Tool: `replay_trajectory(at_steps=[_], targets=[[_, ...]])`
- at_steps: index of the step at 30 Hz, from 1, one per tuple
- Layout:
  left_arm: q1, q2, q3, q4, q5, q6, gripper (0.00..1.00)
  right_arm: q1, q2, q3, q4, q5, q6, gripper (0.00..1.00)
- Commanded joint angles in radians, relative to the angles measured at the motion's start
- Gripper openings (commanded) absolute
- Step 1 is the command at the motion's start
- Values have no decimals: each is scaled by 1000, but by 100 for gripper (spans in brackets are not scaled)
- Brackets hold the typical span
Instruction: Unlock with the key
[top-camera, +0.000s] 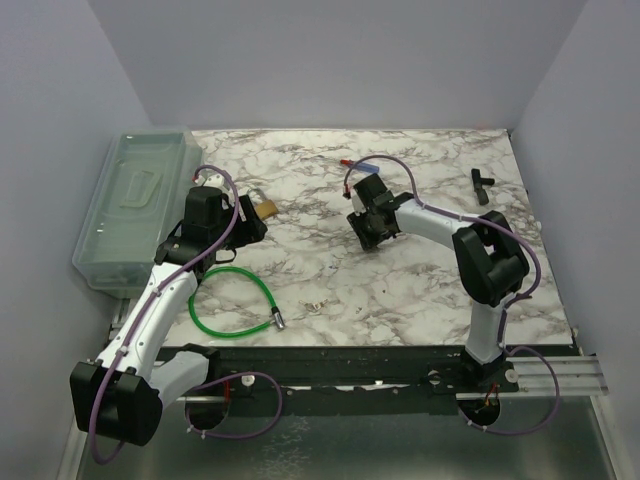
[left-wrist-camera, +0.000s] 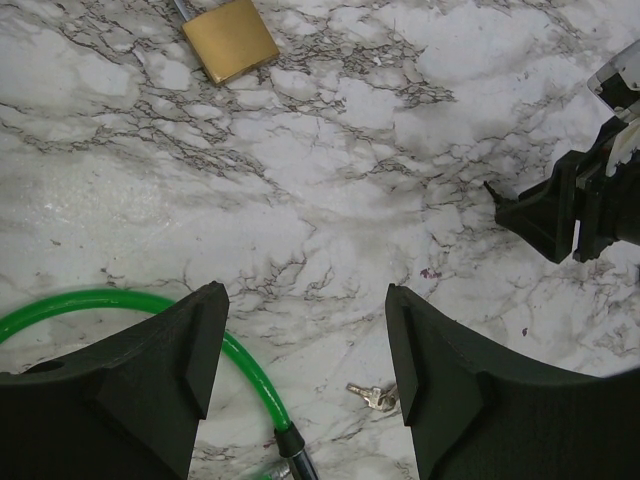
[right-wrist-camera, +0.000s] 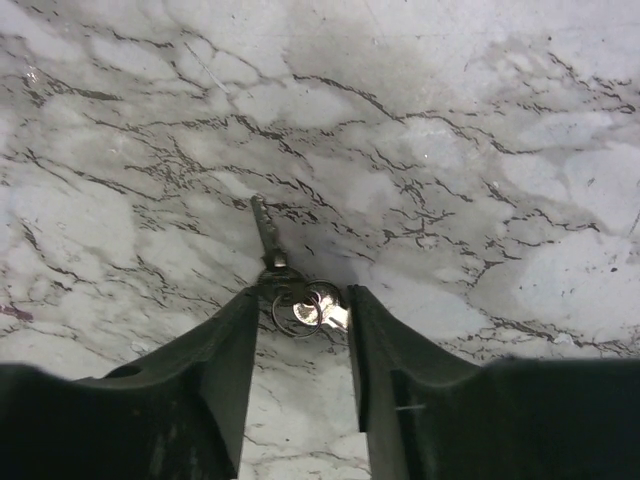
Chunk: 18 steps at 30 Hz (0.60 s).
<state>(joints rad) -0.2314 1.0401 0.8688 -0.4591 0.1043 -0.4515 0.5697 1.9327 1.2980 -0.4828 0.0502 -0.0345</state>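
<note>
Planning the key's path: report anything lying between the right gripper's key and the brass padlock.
Nothing visible does. Bare marble separates the key at the right gripper from the padlock. The green cable lies nearer the front, off that line. The left gripper sits beside the padlock.

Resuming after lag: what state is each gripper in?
Left gripper: open, empty.
Right gripper: jaws flank the ring of the key; grip cannot be told.
</note>
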Motion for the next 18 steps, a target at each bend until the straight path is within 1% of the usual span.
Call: replay_trajectory(at_steps=[1, 5, 6, 8, 9, 13, 18], targets=[[-4, 0, 17, -12, -17, 5, 70, 7, 53, -5, 2, -10, -62, 39], [-4, 1, 18, -13, -18, 5, 70, 7, 61, -13, -8, -43, -56, 22], [-3, 1, 18, -13, -18, 5, 70, 8, 67, -16, -10, -66, -53, 14], [-4, 4, 18, -13, -17, 5, 70, 11, 78, -19, -14, -92, -43, 3], [-4, 4, 18, -13, -17, 5, 70, 13, 78, -21, -15, -111, -39, 1], [-3, 5, 16, -13, -18, 5, 70, 18, 55, -31, 11, -162, -14, 1], [-3, 7, 17, -13, -20, 6, 70, 26, 16, -42, 18, -140, 5, 0]])
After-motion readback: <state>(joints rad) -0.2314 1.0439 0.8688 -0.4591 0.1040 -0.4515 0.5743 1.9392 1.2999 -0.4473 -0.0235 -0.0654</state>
